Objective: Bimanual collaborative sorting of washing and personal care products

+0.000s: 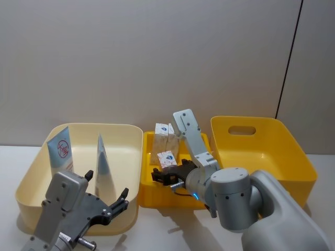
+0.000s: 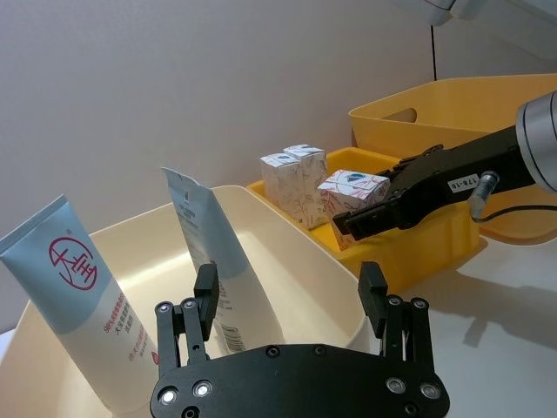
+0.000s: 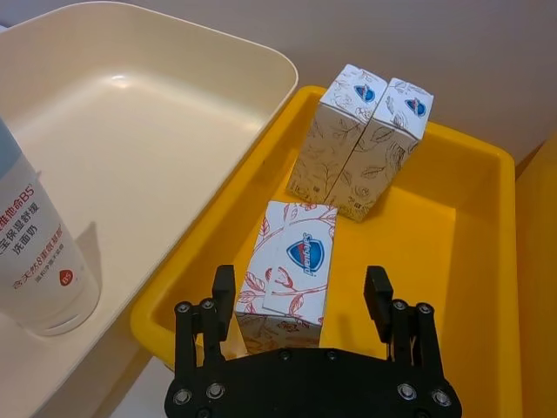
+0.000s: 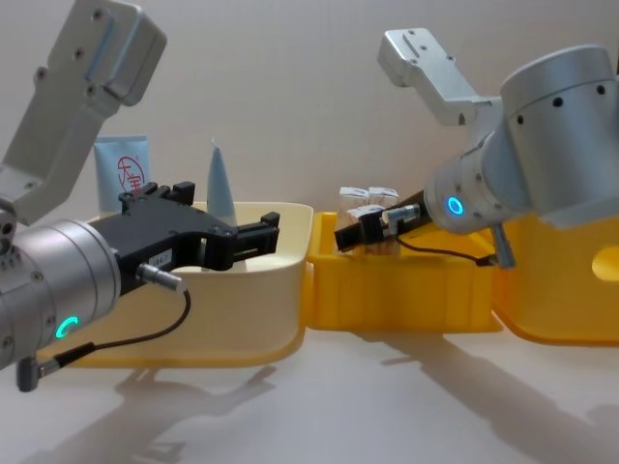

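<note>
Two light-blue-and-white tubes stand upright in the cream bin (image 1: 31,178): one with a red round logo (image 1: 60,151) at its far left, one seen edge-on (image 1: 103,157) near the middle. In the small yellow tray (image 1: 147,191), two white cartons (image 1: 166,137) stand side by side at the back. A third carton (image 3: 291,261) stands upright toward the front. My right gripper (image 3: 300,287) hovers open just over this carton's near side, its fingers straddling it. My left gripper (image 2: 289,283) is open at the cream bin's front rim, in front of the edge-on tube (image 2: 209,252), holding nothing.
A large yellow bin (image 1: 296,157) with a handle slot stands to the right of the small tray. The three containers sit side by side on a white table, close to a grey wall behind them.
</note>
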You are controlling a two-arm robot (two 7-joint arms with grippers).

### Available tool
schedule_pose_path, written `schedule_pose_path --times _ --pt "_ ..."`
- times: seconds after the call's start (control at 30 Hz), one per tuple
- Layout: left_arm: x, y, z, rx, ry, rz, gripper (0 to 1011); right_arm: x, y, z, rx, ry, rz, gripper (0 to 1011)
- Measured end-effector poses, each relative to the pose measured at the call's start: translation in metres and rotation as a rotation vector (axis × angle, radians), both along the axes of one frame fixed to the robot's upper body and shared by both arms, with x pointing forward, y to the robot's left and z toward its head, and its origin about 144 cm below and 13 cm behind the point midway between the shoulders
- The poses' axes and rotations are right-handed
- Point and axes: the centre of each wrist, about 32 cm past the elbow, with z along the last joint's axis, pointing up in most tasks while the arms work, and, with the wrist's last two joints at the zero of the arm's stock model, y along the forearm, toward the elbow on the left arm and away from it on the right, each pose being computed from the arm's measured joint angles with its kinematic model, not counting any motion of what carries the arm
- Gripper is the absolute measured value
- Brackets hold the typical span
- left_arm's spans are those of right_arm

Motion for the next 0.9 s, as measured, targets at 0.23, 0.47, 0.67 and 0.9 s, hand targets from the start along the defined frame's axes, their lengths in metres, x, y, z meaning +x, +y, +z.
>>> schedule_pose_path --times 0.23,0.47,0.67,0.9 --pt "0.0 0.0 0.0 0.0 0.0 0.0 1000 0.0008 0.0008 -0.001 0.006 -0.004 0.0 783" --pt "0.0 0.0 0.0 0.0 0.0 0.0 999 0.0012 0.0011 -0.0018 0.008 -0.005 -0.001 590" --pt "0.0 0.0 0.0 0.0 0.0 0.0 1000 0.0014 0.0013 -0.0023 0.01 -0.006 -0.001 411" --pt "0.0 0.0 0.0 0.0 0.0 0.0 1000 0.0016 0.0014 -0.0024 0.01 -0.007 -0.001 404"
